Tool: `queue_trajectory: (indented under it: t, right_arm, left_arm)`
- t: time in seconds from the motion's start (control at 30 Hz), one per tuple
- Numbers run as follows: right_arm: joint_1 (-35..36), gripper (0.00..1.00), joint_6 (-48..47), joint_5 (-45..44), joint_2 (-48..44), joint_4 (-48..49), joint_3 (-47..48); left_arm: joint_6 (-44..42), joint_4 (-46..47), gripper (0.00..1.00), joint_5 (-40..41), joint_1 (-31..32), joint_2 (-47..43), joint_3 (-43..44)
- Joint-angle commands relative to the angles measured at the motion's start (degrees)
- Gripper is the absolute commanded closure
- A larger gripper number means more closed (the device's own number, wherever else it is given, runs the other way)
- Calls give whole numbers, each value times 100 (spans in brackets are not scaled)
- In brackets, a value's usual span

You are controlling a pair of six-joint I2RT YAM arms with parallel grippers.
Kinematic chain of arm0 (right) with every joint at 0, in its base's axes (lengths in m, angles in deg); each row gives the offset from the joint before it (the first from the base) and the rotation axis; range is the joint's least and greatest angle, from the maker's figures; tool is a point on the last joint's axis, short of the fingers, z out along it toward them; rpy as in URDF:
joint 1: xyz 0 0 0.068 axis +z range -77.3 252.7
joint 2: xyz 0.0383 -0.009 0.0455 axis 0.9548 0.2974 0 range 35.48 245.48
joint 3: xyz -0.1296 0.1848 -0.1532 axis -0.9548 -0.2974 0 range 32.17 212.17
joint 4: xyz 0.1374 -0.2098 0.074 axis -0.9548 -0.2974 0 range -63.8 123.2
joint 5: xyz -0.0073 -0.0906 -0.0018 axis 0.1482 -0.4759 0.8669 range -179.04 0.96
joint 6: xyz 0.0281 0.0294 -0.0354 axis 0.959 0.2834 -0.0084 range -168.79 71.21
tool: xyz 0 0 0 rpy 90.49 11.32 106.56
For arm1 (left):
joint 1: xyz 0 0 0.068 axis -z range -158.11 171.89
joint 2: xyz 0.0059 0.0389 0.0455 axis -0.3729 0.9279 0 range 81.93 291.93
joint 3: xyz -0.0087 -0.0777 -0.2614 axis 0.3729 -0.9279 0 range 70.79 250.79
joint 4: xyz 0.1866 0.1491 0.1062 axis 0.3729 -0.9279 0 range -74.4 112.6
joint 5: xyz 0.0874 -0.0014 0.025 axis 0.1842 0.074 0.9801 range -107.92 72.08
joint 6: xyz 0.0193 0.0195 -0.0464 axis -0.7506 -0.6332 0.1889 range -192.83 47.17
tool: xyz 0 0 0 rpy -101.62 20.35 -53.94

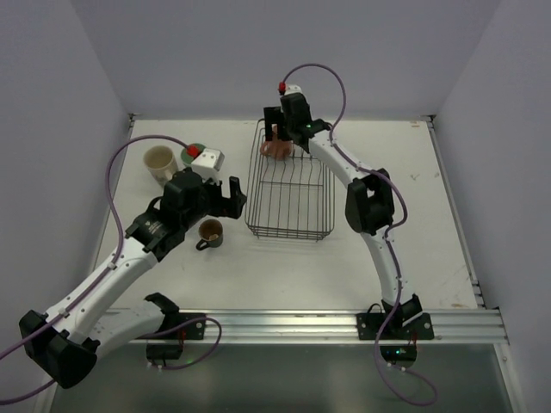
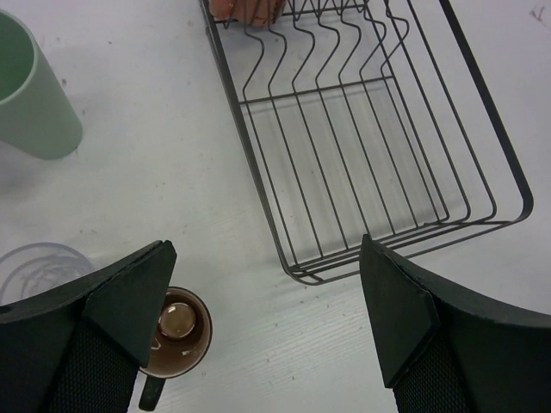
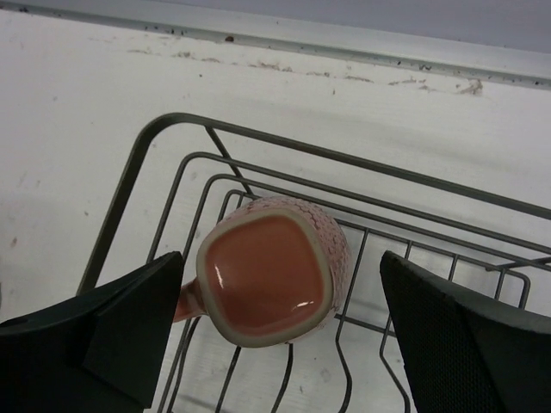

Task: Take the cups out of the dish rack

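Observation:
The dark wire dish rack (image 1: 288, 185) (image 2: 370, 129) (image 3: 129, 185) holds one cup, a salmon-pink handled mug (image 1: 277, 148) (image 3: 271, 271), upside down in its far left corner. My right gripper (image 1: 284, 136) (image 3: 277, 284) hangs open over that mug, a finger on each side and apart from it. A small black mug with a brown inside (image 1: 210, 232) (image 2: 176, 331) stands on the table left of the rack. My left gripper (image 1: 225, 196) (image 2: 267, 301) is open high above the table, holding nothing. A mint-green tumbler (image 2: 30, 95) and a cream cup (image 1: 159, 162) stand on the table further left.
A clear glass (image 2: 39, 262) stands on the table, partly hidden behind my left finger. The pink mug's edge shows at the top of the left wrist view. The back wall's ledge (image 3: 344, 47) runs just beyond the rack's far side.

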Motion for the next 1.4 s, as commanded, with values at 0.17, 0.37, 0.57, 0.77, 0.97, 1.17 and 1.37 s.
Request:
queue_trajectory:
  t: [0.17,0.37,0.57,0.77,0.97,1.17,1.37]
  right_arm:
    - [23,10,59,-188,248,-117,448]
    - [23,51,147,-215,-84,551,-112]
    - [-12,65,445,-32,-454,1052,-332]
    - [-47,72,691,5,-884,1368,-788]
    - [-319,71,1622,593,-1710,2203,-1932]
    - [-610,70,2449,1085,-2361,3021,-2855]
    - [-707,63,2635,1385,-2371,3145,-2909]
  left_arm:
    - [-152,530,4,-257,12,-226,-208]
    - [-161,600,4,-345,12,-262,-243]
    - [-82,688,4,-538,12,-218,-208]
    - [15,758,4,-600,12,-174,-182]
    - [523,1258,6,-907,12,-121,-313]
    - [963,2102,15,-1056,3,159,-375]
    - [1061,2700,19,-1136,12,809,-208]
